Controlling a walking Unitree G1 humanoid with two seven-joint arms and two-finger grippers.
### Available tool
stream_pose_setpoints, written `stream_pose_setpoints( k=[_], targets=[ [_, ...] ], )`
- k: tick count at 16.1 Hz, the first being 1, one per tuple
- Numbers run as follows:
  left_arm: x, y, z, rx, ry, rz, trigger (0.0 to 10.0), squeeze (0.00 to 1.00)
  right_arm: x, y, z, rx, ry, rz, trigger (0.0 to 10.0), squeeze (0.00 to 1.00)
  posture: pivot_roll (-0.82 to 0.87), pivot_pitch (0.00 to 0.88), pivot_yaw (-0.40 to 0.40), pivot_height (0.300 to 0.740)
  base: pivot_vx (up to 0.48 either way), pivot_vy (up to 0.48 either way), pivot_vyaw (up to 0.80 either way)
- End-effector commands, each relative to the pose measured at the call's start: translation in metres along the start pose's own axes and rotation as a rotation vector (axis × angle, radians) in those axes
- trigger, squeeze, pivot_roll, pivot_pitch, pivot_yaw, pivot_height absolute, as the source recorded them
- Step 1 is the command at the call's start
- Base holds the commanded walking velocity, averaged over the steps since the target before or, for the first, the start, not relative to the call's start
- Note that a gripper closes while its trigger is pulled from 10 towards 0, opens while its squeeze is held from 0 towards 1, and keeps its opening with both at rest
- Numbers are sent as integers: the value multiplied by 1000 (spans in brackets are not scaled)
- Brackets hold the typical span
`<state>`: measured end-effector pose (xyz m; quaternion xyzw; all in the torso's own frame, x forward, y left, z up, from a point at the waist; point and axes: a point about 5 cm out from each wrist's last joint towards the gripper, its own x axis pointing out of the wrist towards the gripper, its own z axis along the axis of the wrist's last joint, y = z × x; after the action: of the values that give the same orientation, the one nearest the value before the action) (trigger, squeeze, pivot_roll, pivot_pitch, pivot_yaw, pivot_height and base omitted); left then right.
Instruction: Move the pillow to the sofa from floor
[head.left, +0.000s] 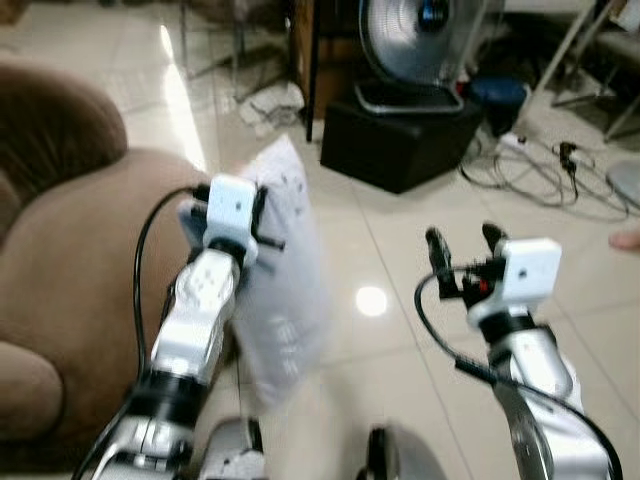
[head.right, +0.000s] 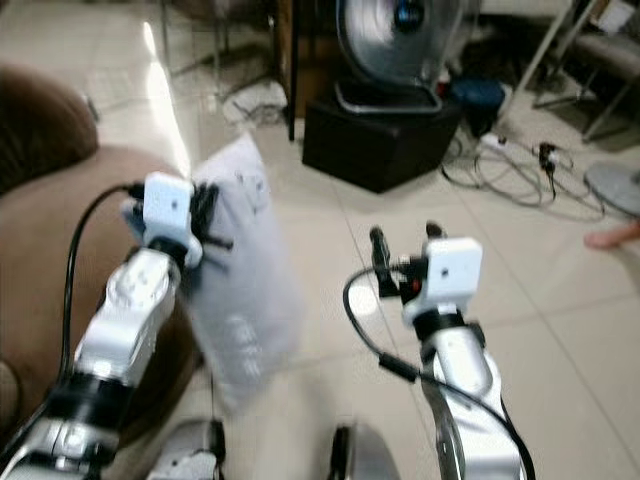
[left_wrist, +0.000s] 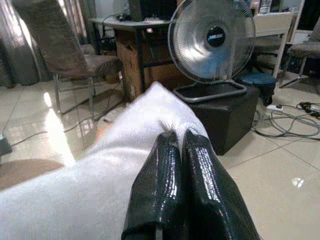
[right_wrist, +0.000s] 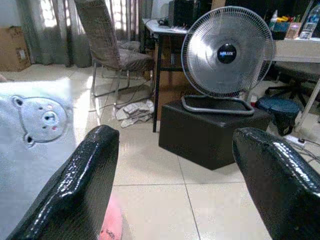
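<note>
A white pillow (head.left: 285, 270) with a small bear print (right_wrist: 45, 120) hangs in the air beside the brown sofa (head.left: 70, 270) on the left. My left gripper (head.left: 262, 215) is shut on the pillow's upper edge; the black fingers (left_wrist: 175, 190) pinch the white fabric (left_wrist: 100, 175). The pillow's lower part dangles over the tiled floor next to the sofa's seat. My right gripper (head.left: 464, 245) is raised to the right of the pillow, open, with nothing between its fingers (right_wrist: 75, 185).
A standing fan (head.left: 425, 40) sits on a black box (head.left: 400, 140) ahead. Cables (head.left: 545, 165) lie on the tiles at the right. A chair (left_wrist: 70, 55), a desk (left_wrist: 135, 30) and crumpled cloth (head.left: 270, 105) are further back. Bare shiny tiles lie between my arms.
</note>
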<state>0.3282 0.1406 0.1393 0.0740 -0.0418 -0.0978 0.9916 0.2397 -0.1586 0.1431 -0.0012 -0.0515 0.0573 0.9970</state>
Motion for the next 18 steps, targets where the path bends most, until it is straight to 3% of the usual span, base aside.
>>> stream_pose_setpoints(
  k=[1, 8, 11, 13, 18],
  targets=[
    [2, -3, 13, 10, -64, -16, 10000, 0, -2, -4, -2, -6, 8, -19, 10000, 0, 22, 0, -72, 732, 0, 0, 0],
    [5, -11, 14, 39, -66, -46, 10000, 0, -8, -13, -16, 16, 48, -109, 10000, 0, 22, 2, -61, 740, 0, 0, 0],
    [14, -15, 18, 67, -71, -63, 10000, 0, -7, -8, -16, -19, 37, -75, 10000, 0, 25, 2, -61, 740, 0, 0, 0],
    [22, -18, 25, 64, -86, -62, 10000, 0, -7, -1, -16, -49, 38, -24, 10000, 0, 25, 2, -58, 740, 0, 0, 800],
    [24, -15, 24, 73, -85, -62, 10000, 0, -10, 11, -22, -56, 57, 55, 10000, 0, 30, 0, -54, 740, 157, 0, 800]
  ],
)
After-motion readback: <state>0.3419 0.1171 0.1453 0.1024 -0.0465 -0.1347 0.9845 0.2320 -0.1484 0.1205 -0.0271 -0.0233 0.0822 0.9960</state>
